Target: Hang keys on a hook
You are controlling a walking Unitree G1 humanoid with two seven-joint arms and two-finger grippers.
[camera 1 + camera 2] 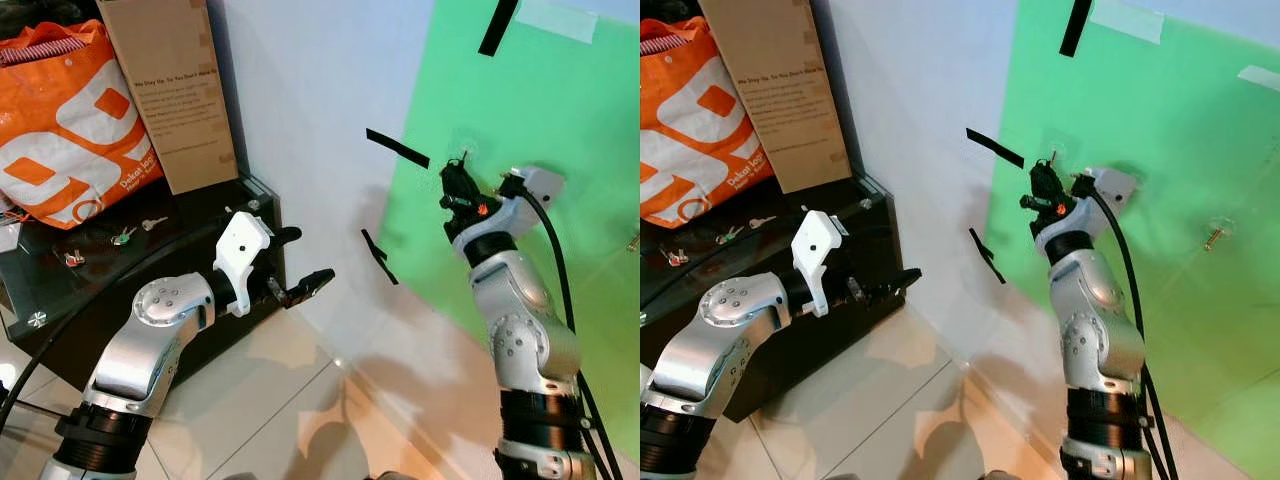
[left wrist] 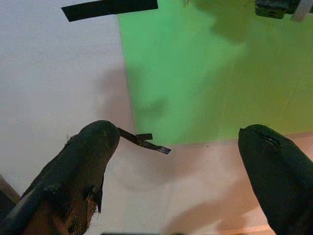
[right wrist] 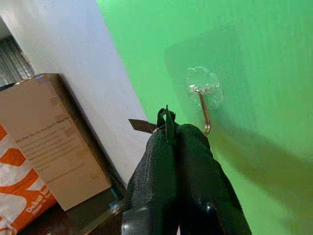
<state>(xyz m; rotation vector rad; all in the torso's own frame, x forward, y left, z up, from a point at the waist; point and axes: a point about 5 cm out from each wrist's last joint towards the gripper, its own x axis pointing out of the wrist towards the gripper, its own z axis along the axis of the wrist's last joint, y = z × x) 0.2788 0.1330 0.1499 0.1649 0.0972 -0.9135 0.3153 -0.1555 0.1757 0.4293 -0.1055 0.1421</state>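
Lining up: right gripper pinching small dark keys beside clear hook; next, loop ring over tip.

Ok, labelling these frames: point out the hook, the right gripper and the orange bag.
hook (image 3: 204, 110), right wrist view, metal shank.
right gripper (image 3: 172, 133), right wrist view, between the fingertips.
orange bag (image 1: 70, 130), left eye view, printed front.

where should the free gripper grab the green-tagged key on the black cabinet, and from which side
Grip the green-tagged key by its broader tagged head, probably from straight above: it lies flat on the black cabinet, so its edges offer little from the side. The left gripper is open and nearest.
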